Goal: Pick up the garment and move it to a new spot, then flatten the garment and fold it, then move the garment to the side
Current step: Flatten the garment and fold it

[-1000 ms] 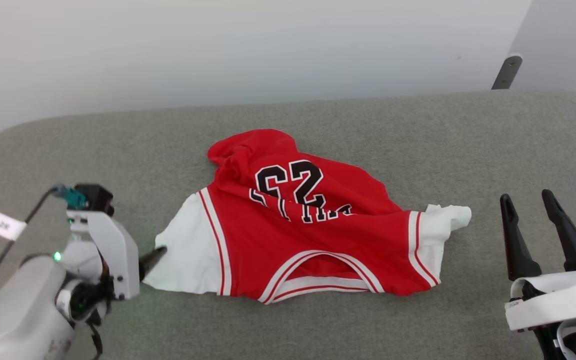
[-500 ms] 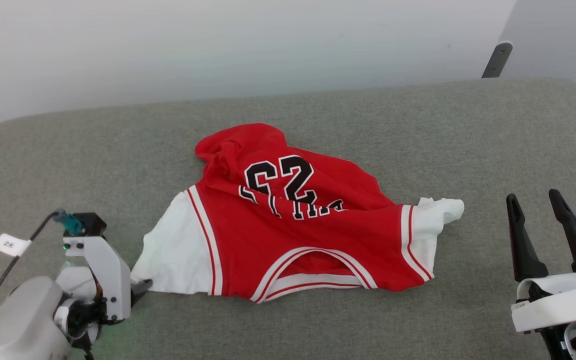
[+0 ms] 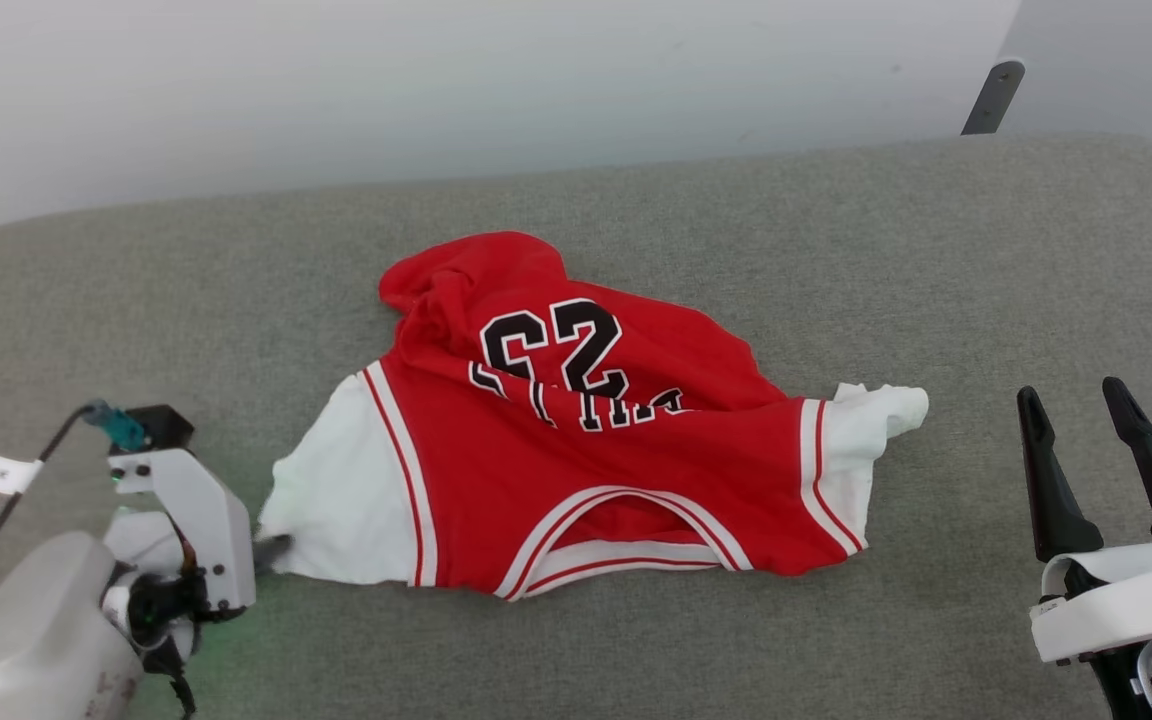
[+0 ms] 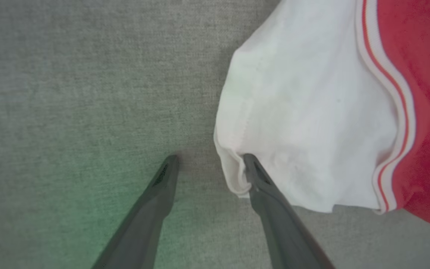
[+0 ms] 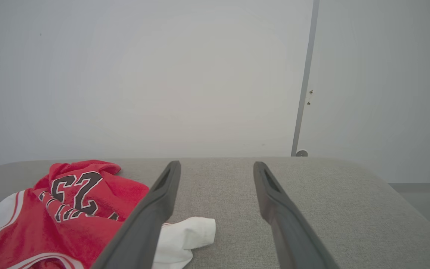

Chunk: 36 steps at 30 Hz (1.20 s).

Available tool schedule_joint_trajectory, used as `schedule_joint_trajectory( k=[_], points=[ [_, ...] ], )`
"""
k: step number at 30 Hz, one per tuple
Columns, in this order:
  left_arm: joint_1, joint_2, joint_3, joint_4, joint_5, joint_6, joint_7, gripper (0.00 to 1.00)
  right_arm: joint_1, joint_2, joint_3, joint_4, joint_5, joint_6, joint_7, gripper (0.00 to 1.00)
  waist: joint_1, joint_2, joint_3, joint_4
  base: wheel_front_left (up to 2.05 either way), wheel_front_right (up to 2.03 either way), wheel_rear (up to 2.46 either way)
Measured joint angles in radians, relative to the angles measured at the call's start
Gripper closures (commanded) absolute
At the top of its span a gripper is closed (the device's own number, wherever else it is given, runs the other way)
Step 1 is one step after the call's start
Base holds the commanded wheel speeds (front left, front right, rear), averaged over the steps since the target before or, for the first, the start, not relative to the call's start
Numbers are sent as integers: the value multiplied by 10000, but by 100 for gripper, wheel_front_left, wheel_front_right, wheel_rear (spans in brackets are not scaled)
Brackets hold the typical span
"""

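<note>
The garment (image 3: 616,470) lies rumpled mid-worktop (image 3: 836,250) — soft red knit on grey weave. The left gripper (image 4: 209,160) has tapered fingers spread, one tip touching a white sleeve's hem. The right gripper (image 3: 1071,400) stands parted and empty near the right edge.

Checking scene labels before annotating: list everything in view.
garment: one, red with white sleeves, crumpled mid-surface
padded surface: one, grey, under the garment
wall: one, white, behind the surface
bar: one, dark, far right edge by the wall
tag: one, white, on the left arm's cable
left gripper: one, dark, open, one fingertip at the white sleeve's hem
right gripper: one, dark, open, lower right, apart from the garment
</note>
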Motion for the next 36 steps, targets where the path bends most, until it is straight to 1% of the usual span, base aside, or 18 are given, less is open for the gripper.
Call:
schedule_joint_trajectory(
  k=[7, 11, 13, 17, 20, 26, 32, 36],
  points=[
    [-257, -8, 54, 341, -25, -98, -236, 100, -44, -224, 100, -17, 163, -2, 593, 0, 0, 0, 174, 71, 0, 0, 0],
    [-400, -50, 90, 397, -46, -138, -445, 100, -118, -410, 184, 190, 424, 0, 1212, 0, 0, 0, 286, 153, 0, 0, 0],
    [-456, -71, 81, 395, -44, -173, -533, 100, -328, -539, 288, 355, 662, -2, 1693, 0, -1, 0, 348, 204, 0, 0, 0],
    [-593, -155, 42, 385, -38, -215, -623, 100, -988, -1035, 616, 704, 1266, 0, 2637, 0, 0, 0, 474, 335, 0, 0, 0],
    [-690, -265, -12, 364, -31, -228, -650, 100, -1552, -1430, 844, 1198, 1685, 0, 3582, 0, 0, 0, 561, 465, 0, 0, 0],
    [-941, -522, -174, 280, 33, -272, -677, 100, -2648, -2021, 1346, 2261, 2504, -2, 5465, 0, 0, 0, 755, 779, 0, 0, 0],
    [-1188, -734, -326, 167, 75, -301, -725, 100, -3379, -2311, 1829, 3223, 2972, -2, 6784, 0, 0, 0, 1011, 1101, 0, 0, 0],
    [-1340, -840, -395, 111, 75, -316, -765, 100, -3786, -2343, 2115, 3749, 3116, -2, 7233, 0, 0, 0, 1212, 1279, 0, 0, 0]
  ],
)
